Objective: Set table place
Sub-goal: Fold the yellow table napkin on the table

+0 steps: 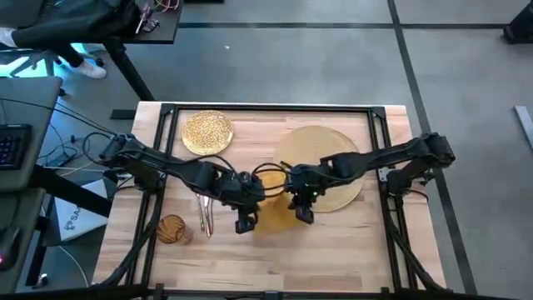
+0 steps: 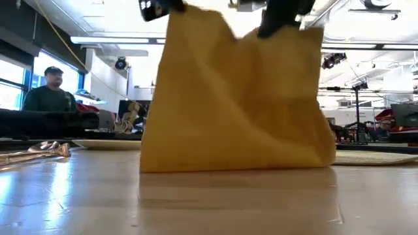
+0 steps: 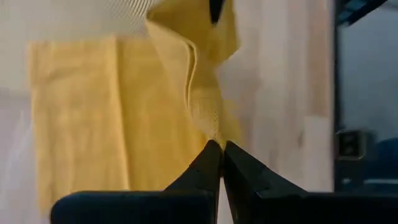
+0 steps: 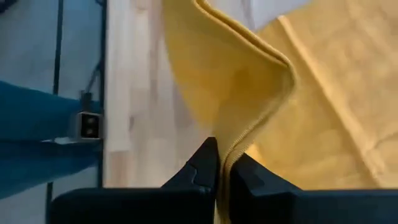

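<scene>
Mustard napkin (image 2: 235, 104) partly lifted off the table (image 1: 333, 250), left gripper (image 3: 221, 144) and right gripper (image 4: 224, 152) each clenched on a top corner, gold plate (image 1: 207, 132) at 10 o'clock

left gripper (image 1: 244, 223): fingers pinched closed, table centre | right gripper (image 1: 303, 212): fingers pinched closed, just beside it

My napkin (image 2: 235, 98) hid most of the mat (image 2: 372, 156) and the room behind in the low view; my grippers were cut off at its top edge.
</scene>
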Tool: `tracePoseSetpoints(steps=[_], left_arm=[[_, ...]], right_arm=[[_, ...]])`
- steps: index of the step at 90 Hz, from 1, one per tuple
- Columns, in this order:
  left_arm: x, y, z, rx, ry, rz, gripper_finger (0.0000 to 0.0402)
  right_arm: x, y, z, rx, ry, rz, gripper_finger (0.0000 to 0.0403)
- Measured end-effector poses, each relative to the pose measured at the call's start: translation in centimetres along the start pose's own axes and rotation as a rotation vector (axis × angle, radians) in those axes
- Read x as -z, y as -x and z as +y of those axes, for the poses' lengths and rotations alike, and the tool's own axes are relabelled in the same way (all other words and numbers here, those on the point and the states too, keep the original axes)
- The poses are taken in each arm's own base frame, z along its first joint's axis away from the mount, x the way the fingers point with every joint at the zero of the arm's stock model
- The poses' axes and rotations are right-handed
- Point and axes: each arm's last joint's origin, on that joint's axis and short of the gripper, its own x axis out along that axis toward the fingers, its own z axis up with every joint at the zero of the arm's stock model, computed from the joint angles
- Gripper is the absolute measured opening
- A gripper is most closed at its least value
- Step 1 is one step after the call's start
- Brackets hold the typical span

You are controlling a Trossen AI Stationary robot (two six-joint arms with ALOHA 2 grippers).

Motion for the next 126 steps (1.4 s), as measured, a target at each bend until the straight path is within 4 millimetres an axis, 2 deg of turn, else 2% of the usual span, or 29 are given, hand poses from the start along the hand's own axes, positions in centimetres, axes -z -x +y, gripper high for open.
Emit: tracePoseSetpoints(steps=[9,20,39,49,58,71,84,100,114,126], left_arm=[[0.9,-0.4,0.4,-0.126,-0.009,0.067,0.0],[2.4,-2.2,1.3,-0.243,-0.023,0.119,0.0],[4.1,-4.8,3.2,-0.37,0.007,0.102,0.0],[4.2,-5.6,4.3,-0.4,0.021,0.081,0.0],[3.9,-6.1,5.1,-0.389,0.025,0.062,0.0],[4.1,-6.5,6.0,-0.404,0.042,0.078,0.0],[4.8,-7.1,6.8,-0.415,0.057,0.106,0.0],[4.9,-6.9,6.7,-0.313,0.098,0.155,0.0],[4.5,-6.1,6.2,-0.233,0.202,0.147,0.0],[5.0,-7.0,6.6,-0.253,0.198,0.152,0.0]], right_arm=[[0.2,-0.7,-1.7,0.027,0.017,-0.015,0.0],[-0.1,-1.0,-3.6,0.128,0.048,-0.026,0.0],[-0.8,-1.7,-6.5,0.24,0.209,-0.013,0.0],[-0.8,-1.7,-7.4,0.297,0.208,0.007,0.0],[-0.9,-1.0,-7.5,0.327,0.201,0.057,0.0],[-1.4,-0.7,-7.4,0.39,0.322,0.06,0.0],[-1.5,-1.7,-8.3,0.458,0.422,0.098,0.0],[-1.3,-2.9,-8.9,0.454,0.452,0.139,0.0],[-1.5,-3.1,-9.0,0.454,0.478,0.128,0.0],[-1.9,-3.0,-9.5,0.467,0.476,0.099,0.0]])
